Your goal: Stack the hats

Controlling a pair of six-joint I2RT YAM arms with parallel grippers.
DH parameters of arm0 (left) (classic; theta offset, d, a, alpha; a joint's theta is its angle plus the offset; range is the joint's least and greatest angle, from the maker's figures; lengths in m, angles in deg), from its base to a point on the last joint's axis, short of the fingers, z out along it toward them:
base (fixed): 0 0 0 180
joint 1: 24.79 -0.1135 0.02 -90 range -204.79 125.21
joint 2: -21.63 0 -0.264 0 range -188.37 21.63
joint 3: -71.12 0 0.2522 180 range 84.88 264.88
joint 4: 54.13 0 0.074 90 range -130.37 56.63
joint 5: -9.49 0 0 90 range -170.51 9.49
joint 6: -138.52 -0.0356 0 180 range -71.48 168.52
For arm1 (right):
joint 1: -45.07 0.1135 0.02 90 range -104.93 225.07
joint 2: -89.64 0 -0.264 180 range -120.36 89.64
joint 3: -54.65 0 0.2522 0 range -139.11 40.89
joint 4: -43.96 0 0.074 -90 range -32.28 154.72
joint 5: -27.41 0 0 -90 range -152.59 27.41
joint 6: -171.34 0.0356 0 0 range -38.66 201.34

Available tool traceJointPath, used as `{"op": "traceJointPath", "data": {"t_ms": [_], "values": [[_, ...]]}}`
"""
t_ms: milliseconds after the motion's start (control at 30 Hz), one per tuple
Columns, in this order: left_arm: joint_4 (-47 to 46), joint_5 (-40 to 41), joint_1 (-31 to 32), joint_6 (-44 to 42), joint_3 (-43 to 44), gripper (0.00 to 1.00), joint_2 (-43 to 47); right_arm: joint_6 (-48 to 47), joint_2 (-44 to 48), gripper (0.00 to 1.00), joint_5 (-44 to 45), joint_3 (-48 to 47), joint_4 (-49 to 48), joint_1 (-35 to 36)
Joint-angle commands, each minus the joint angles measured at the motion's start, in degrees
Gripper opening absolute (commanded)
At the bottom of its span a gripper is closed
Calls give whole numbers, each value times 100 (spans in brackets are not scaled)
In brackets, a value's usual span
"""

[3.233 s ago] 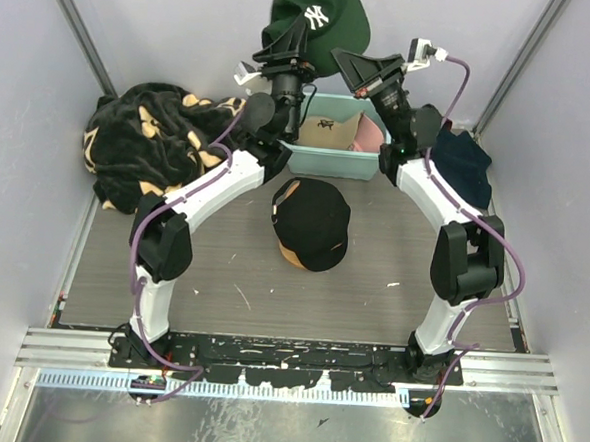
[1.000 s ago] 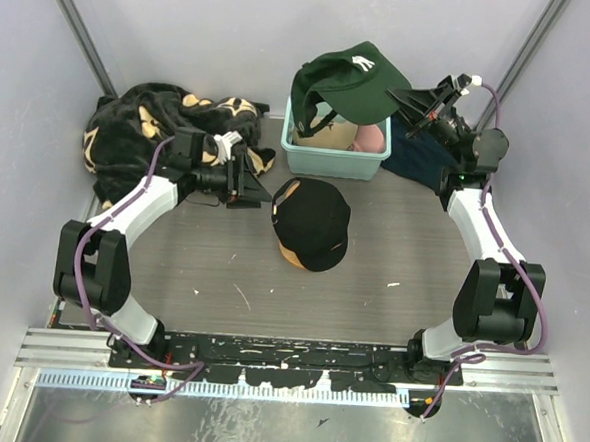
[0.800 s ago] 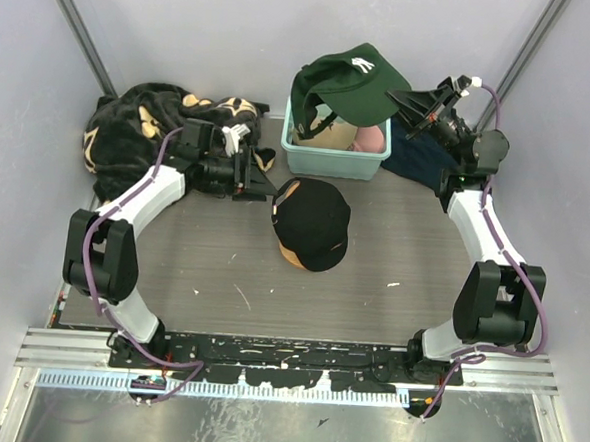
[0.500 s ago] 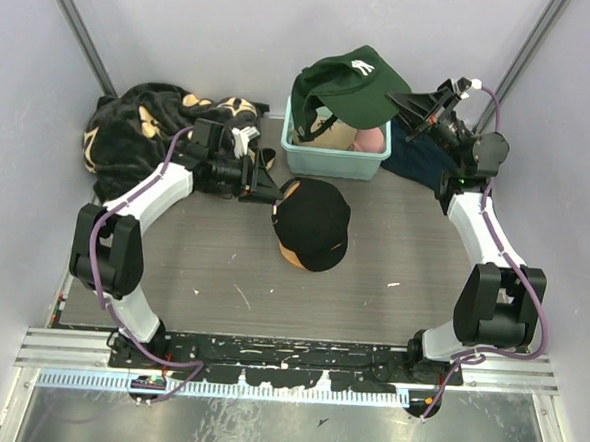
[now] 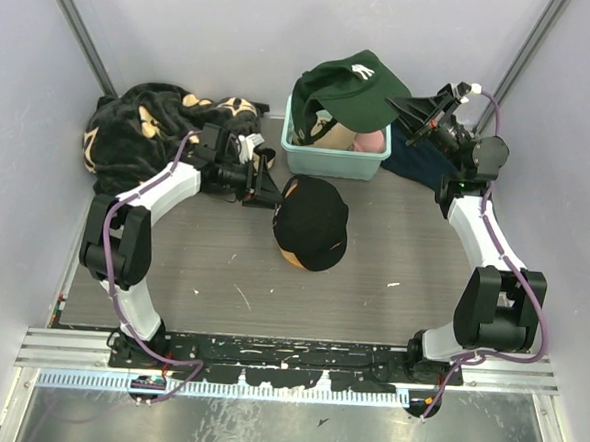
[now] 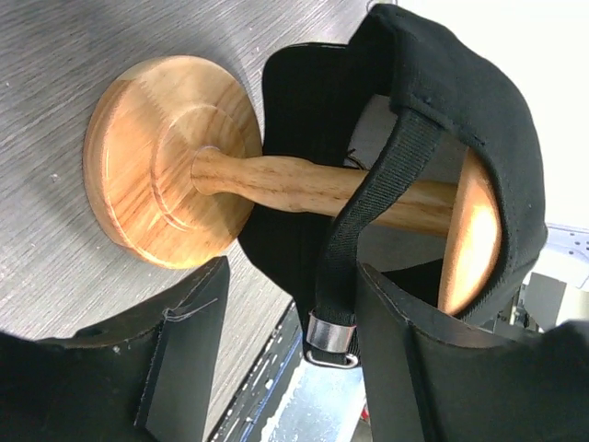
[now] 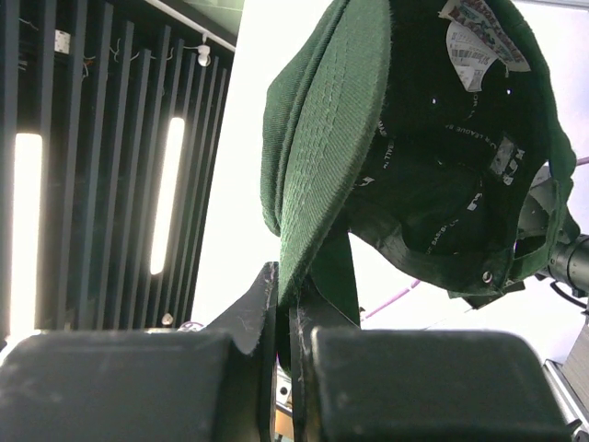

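**Top view.** Your right claw [image 5: 395, 99] pinches the green cap [image 5: 349, 82] by its brim. The cap hangs off the claw's tips, up in the air over the teal bin [image 5: 330, 165]. Below it, in that bin, lie the tan cap [image 5: 325, 133] and the pink cap [image 5: 376, 139]. Your left claw [image 5: 270, 193] is down near the table, with the black cap [image 5: 313, 220] right at its tips. That cap sits on the wooden stand [image 5: 291, 255].

**Left wrist view.** The jaws stand apart at a middling width and grip nothing. The black cap's back strap [image 6: 342, 267] hangs in the gap between the 2 fingers, and you cannot tell from here whether either one touches it. Just past the tips, the stand's round base sits to 1 side, and its post runs across into the crown.

**Right wrist view.** The jaws are closed tight on the edge of the green brim. The crown rises above the claw with its open underside towards the camera.

**Progress.** By my reading, 1 of 4 hats is in place: the black one, as the base of the stack. The green cap is lifted but not yet over it, so you have to carry it across and set it on top. The 2 caps in the bin are untouched.
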Motion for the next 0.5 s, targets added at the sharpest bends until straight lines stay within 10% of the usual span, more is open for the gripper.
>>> {"op": "traceJointPath", "data": {"t_ms": [0, 233, 467], "values": [[-112, -32, 57, 116, 335, 59, -176, 277, 365, 1, 58, 46, -431, -32], [-347, -59, 72, 304, 116, 5, -163, 266, 398, 1, -27, 155, -424, -33], [-1070, 88, 56, 875, -746, 2, 96, 74, 506, 1, -320, 299, -82, 17]]}}
